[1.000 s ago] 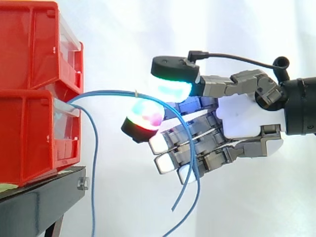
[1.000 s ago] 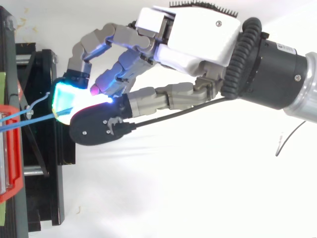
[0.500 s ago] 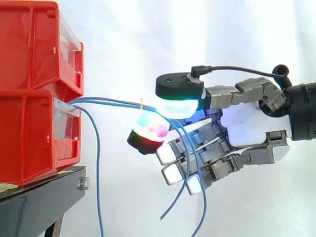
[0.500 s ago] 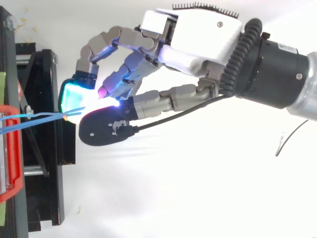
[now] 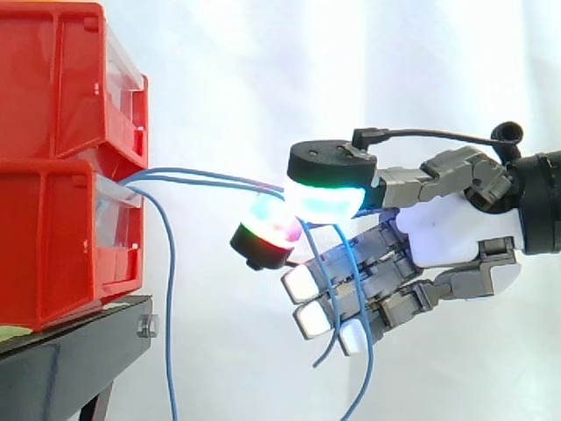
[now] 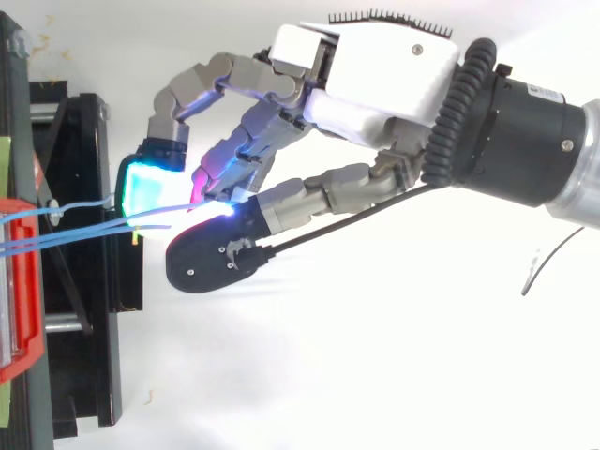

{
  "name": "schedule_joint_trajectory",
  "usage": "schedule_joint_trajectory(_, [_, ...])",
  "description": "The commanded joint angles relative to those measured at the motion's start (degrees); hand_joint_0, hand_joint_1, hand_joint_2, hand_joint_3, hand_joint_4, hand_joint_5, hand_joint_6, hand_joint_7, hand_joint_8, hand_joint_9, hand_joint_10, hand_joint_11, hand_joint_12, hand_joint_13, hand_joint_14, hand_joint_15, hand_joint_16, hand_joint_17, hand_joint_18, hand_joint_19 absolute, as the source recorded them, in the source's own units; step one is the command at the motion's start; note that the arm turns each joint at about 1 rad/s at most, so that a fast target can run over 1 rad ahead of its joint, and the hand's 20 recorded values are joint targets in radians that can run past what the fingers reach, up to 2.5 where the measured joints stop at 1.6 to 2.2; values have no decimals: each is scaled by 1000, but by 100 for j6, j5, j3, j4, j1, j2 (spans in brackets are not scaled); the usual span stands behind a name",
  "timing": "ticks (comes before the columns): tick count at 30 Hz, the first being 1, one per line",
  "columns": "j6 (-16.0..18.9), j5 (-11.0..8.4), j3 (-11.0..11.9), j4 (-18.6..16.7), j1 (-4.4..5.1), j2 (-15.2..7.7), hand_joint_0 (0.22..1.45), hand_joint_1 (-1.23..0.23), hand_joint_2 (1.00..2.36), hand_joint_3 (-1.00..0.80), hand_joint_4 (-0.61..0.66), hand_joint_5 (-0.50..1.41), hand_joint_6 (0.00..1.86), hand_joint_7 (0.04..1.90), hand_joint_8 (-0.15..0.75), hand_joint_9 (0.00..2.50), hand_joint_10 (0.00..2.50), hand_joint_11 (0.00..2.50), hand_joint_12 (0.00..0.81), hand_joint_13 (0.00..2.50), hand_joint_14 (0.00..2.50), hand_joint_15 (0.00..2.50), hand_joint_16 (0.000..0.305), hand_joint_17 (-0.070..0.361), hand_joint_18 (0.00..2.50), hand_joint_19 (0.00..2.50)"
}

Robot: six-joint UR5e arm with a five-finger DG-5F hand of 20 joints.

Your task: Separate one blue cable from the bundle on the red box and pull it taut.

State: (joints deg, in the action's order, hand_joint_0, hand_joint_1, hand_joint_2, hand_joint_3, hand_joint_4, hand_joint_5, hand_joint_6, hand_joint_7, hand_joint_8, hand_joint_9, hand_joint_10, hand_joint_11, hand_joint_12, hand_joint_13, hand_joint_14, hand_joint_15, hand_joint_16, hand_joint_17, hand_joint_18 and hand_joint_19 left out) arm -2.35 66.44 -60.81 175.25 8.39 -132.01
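Hand (image 5: 449,235) pinching blue cables (image 5: 193,174) btwn pads (image 5: 324,198)

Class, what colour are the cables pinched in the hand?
The cables are blue, clearest in the side view.

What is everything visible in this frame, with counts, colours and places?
bins: two, red, stacked at the left on the stand.
stand: one, black, under the bins.
blue cables: three strands seen, blue, coming out of the lower bin; two run across to the hand, one hangs down beside the bin.
curtain: one, white, behind everything.
arm: one, black and grey, coming in from the right.
hand: one, white and grey, right of the bins; its glowing pads pinch the two cables, whose free ends hang below it.
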Motion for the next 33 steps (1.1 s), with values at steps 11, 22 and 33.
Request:
schedule_joint_trajectory(11, [-2,18,8,0,5,0,642,-931,1000,-500,2,-72,947,803,261,1012,18,490,375,900,22,552,50,113,869,624])
schedule_joint_trajectory(22, [6,27,8,0,5,0,511,-679,1000,-500,48,-56,909,863,288,1062,19,452,409,928,20,552,56,126,884,657])
schedule_joint_trajectory(33, [6,27,8,0,-4,0,575,-740,1006,-424,60,-59,909,896,281,1052,17,457,396,918,23,561,53,119,862,677])
